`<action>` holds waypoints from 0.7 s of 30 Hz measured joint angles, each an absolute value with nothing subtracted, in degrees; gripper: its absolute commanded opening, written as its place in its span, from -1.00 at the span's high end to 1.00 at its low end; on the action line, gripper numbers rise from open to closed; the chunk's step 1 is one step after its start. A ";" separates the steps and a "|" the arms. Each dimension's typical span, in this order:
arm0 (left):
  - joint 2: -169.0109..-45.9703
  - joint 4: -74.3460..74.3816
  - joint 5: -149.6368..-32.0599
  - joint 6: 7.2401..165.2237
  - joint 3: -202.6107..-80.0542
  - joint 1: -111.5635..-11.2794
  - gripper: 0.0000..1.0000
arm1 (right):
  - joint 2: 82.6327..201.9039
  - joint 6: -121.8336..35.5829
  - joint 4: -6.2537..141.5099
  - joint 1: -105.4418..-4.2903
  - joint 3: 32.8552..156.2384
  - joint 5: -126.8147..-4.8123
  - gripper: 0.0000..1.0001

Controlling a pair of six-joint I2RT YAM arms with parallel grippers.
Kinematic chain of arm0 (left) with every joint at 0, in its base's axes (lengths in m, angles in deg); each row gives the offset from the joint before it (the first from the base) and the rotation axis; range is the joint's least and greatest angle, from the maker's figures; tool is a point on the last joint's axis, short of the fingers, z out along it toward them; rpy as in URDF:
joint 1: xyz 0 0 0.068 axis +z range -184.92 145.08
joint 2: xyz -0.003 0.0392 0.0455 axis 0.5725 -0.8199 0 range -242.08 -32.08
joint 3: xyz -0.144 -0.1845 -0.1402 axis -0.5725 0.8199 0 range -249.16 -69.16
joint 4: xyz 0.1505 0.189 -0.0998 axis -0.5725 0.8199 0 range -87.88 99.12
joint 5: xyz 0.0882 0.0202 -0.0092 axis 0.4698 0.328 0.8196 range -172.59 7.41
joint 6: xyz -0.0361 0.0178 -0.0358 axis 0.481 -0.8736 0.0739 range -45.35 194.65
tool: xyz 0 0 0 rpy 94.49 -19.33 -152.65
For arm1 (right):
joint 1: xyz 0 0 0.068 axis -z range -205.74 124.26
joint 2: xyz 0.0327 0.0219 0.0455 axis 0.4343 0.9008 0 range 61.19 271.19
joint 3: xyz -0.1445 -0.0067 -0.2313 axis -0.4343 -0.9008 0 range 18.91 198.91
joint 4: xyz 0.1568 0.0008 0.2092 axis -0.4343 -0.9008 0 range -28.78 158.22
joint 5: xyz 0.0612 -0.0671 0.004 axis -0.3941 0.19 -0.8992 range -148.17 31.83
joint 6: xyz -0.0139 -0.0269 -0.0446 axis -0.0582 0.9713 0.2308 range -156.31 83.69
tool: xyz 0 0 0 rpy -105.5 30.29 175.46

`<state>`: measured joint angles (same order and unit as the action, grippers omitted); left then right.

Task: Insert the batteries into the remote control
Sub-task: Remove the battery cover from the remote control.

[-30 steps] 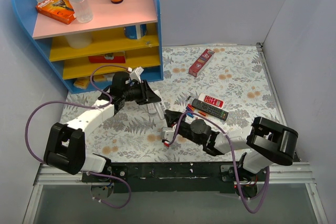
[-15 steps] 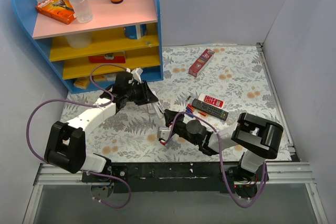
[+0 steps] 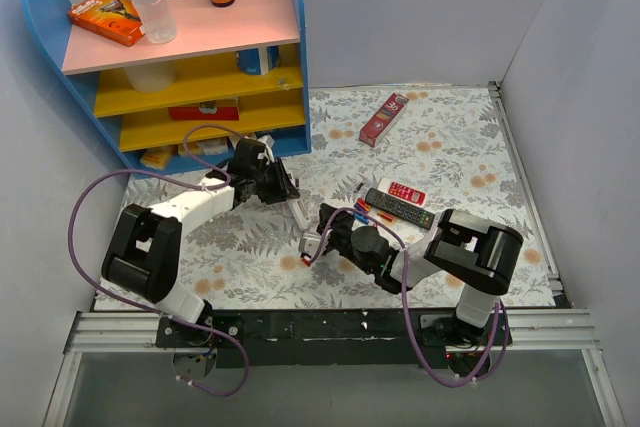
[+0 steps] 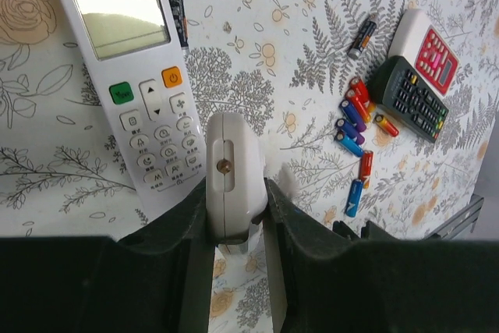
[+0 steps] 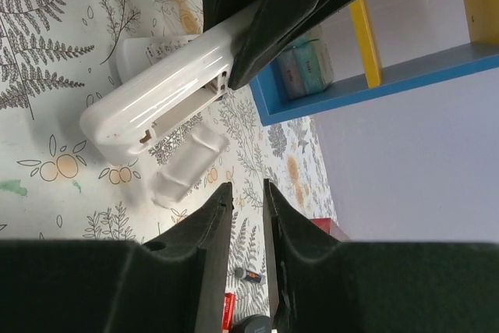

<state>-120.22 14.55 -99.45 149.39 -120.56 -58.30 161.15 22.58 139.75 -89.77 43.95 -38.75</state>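
Observation:
My left gripper (image 4: 234,193) (image 3: 284,190) is shut on a white remote body (image 4: 228,173), held on its edge. In the right wrist view its battery bay (image 5: 183,99) is open and empty, and its face is hidden. A second white remote (image 4: 132,76) with a screen lies flat beside it. The loose battery cover (image 5: 187,165) lies on the cloth. My right gripper (image 5: 248,186) (image 3: 322,229) is slightly open and empty, just in front of the held remote. Red, orange and blue batteries (image 4: 355,111) (image 3: 366,209) lie in a loose cluster.
A black remote (image 4: 409,99) (image 3: 398,207) and a red-and-white remote (image 4: 429,44) (image 3: 402,190) lie beside the batteries. A dark battery (image 4: 178,13) lies by the flat remote. A red box (image 3: 384,118) sits at the back. The coloured shelf (image 3: 200,67) stands at the back left.
My left gripper has moved down with the white remote. The right arm's elbow has swung left while its gripper stays by the remote.

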 measured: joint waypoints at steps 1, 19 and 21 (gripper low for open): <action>-120.81 14.31 -99.12 149.70 -120.89 -58.30 1.00 | 161.15 22.36 139.75 -89.77 43.95 -38.60 0.41; -110.91 13.10 -98.03 147.14 -120.23 -58.23 1.00 | 146.66 -5.31 106.53 -89.64 53.46 -26.29 -0.95; -105.40 12.86 -98.75 145.72 -118.29 -58.10 1.00 | 143.91 -11.25 99.71 -89.59 55.36 -25.46 -0.95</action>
<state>-105.40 12.86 -98.75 145.72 -118.29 -58.10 143.91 -11.25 99.71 -89.59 55.36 -25.46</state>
